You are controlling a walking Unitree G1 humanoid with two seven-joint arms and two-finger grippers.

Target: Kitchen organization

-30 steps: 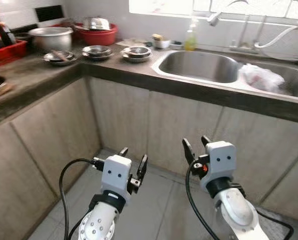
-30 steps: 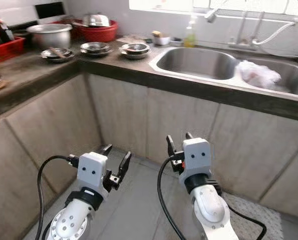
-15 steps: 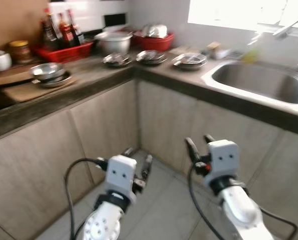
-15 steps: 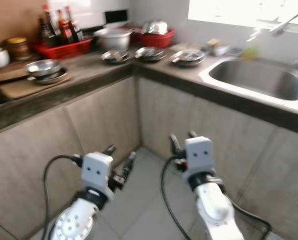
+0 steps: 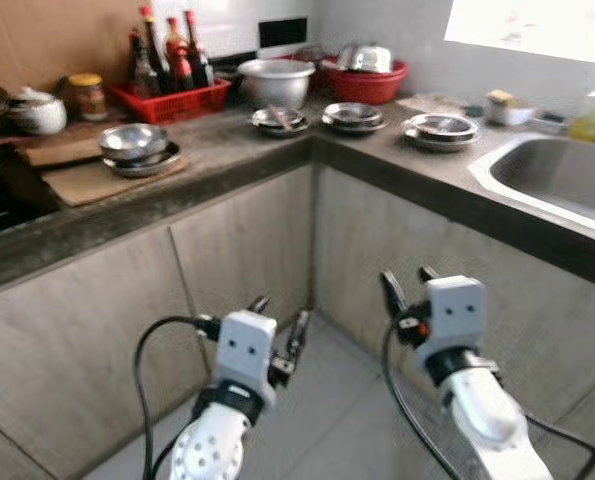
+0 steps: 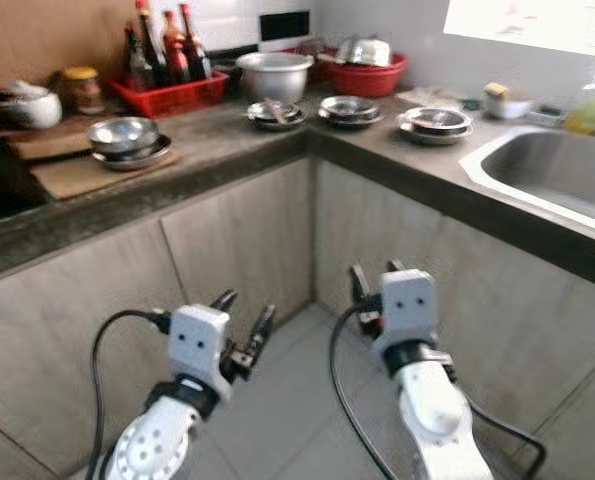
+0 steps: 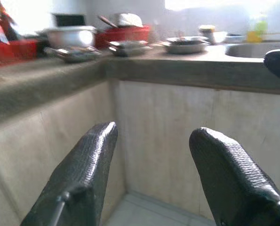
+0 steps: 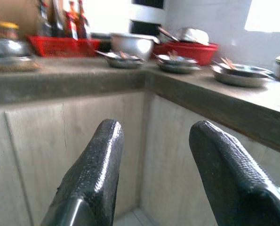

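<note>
— Steel bowls, shallow and stacked [image 5: 353, 114], on grey stone L-shaped counter [image 5: 237, 160], beside red plastic basin [image 5: 369, 82].
— Left gripper [image 5: 277, 325] and right gripper [image 5: 410, 288] low, parted, empty. Probably approach stage; turning further left next.

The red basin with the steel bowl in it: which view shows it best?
The left eye view: the red basin sits whole and fairly sharp at the counter's back. The right eye view matches it. The right wrist view shows it low, side-on; the left wrist view blurs it.
</note>
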